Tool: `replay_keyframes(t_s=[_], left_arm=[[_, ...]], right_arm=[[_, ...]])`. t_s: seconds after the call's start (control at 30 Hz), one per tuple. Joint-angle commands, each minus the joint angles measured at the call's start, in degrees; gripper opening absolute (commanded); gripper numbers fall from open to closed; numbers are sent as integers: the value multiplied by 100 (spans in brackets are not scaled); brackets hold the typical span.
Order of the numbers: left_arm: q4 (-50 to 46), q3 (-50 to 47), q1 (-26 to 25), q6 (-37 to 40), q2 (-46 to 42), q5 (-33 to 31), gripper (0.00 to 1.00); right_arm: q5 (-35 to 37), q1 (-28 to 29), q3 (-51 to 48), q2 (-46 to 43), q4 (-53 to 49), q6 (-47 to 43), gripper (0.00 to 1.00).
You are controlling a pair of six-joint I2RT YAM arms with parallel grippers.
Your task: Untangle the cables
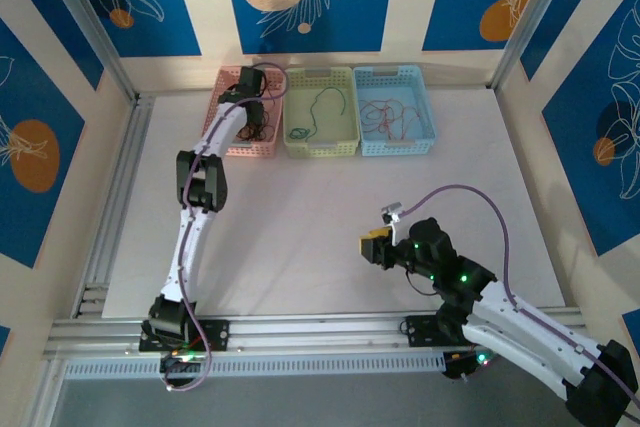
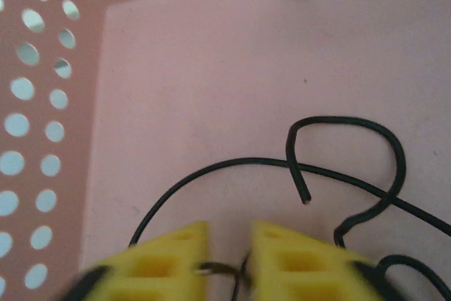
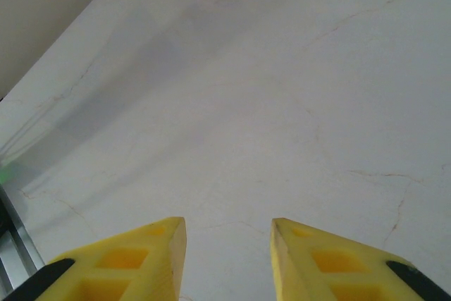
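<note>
Looks like one color per basket: green cable [image 1: 322,107] and red cable [image 1: 383,117] are sorted. Left pincer [image 2: 229,234], narrowly apart, straddles the black cable [image 2: 342,120] in the pink basket [image 2: 70,174], probably dropping it off. Right pincer [image 3: 229,227] idles partly open over the tabletop [image 3: 296,103].

Bare table [image 1: 330,217] lies open beyond my right end effector [image 3: 227,229]; the pink basket [image 2: 42,139] walls in my left end effector [image 2: 230,236] closely.

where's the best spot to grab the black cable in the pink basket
Take the black cable on its plain arc just ahead of the left gripper, coming straight down. There it lies flat on the pink basket floor, a single strand clear of the hooked end and the perforated wall.
</note>
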Motion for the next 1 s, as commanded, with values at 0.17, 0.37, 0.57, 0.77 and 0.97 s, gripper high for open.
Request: replay_keyframes(t_s=[0.17, 0.37, 0.57, 0.77, 0.97], left_arm=[[119, -805, -21, -86, -1829, -110, 71], [233, -1776, -11, -160, -3075, -344, 77], [890, -4032, -17, -722, -5047, -247, 77], [2537, -8092, -108, -1586, -8062, -58, 100], [3605, -11313, -284, -1819, -10771, -344, 100]], right_arm=[[254, 117, -65, -158, 61, -118, 39], [302, 127, -109, -292, 30, -105, 40], [337, 127, -96, -303, 24, -90, 43], [828, -95, 53, -462, -298, 61, 55], [1172, -1203, 370, -687, -446, -132, 68]])
